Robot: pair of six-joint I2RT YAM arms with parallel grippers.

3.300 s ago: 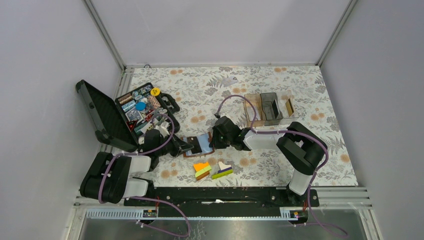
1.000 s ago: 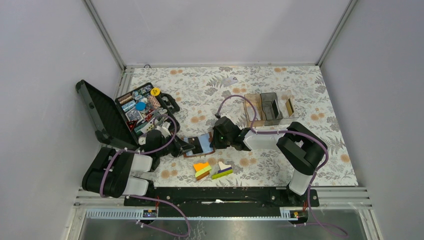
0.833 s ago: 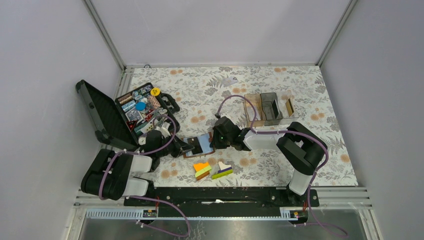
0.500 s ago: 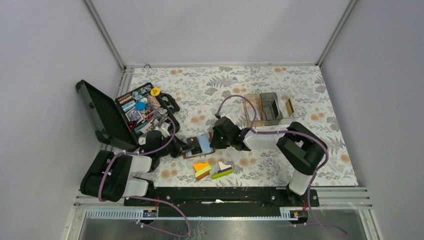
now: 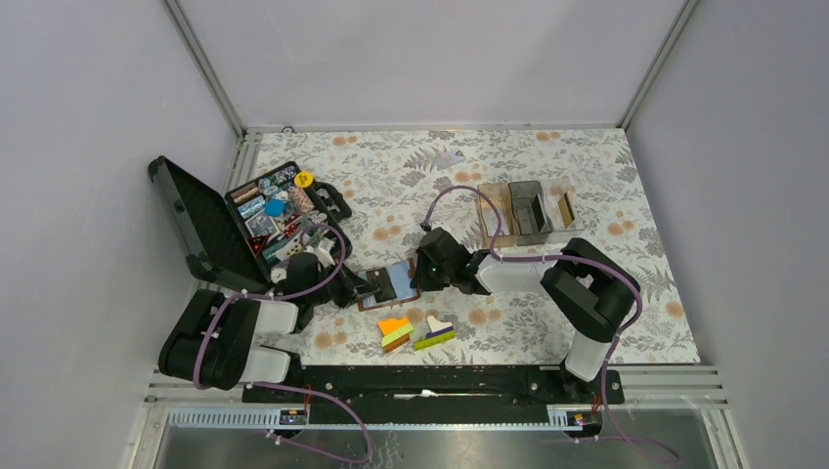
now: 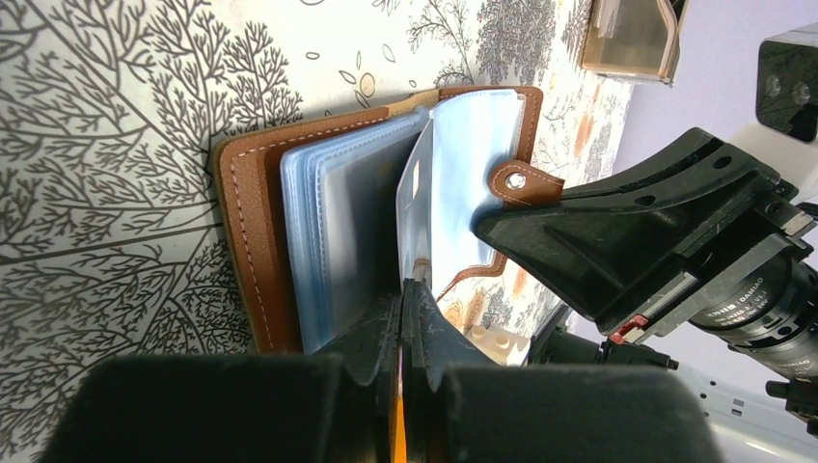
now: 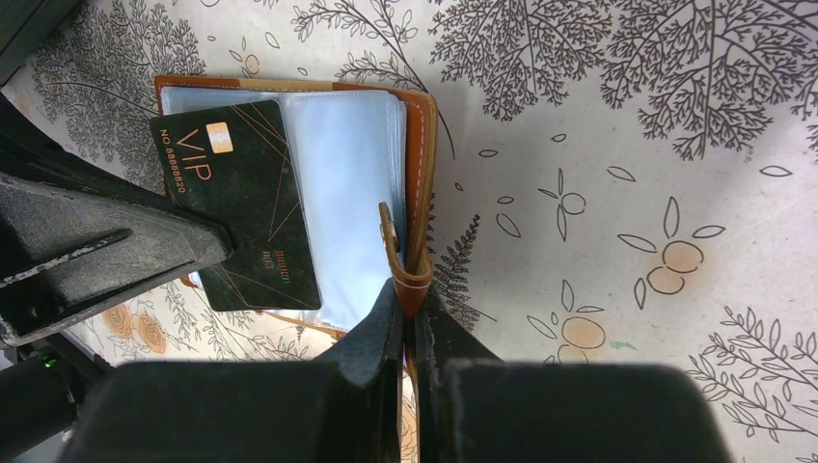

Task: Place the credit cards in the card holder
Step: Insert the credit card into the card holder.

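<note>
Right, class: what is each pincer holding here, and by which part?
Left pincer grips the black VIP card by one long edge; right pincer pinches the card holder by its snap tab.

— How is the space enclosed?
— It is closed in by plain pale grey walls: a far wall (image 5: 420, 59), a left wall (image 5: 78, 147) and a right wall (image 5: 753, 195). Slanting aluminium posts (image 5: 203, 66) are seen at the two far corners.
— And the work surface?
— A table (image 5: 391, 186) is covered with a pale cloth printed with grey ferns and orange blossoms. Its near edge is bordered by grooved metal rails (image 5: 675, 383), and a grey metal ledge (image 5: 469, 445) is seen nearer still. Everything is evenly lit, and only soft shadows are cast.
</note>
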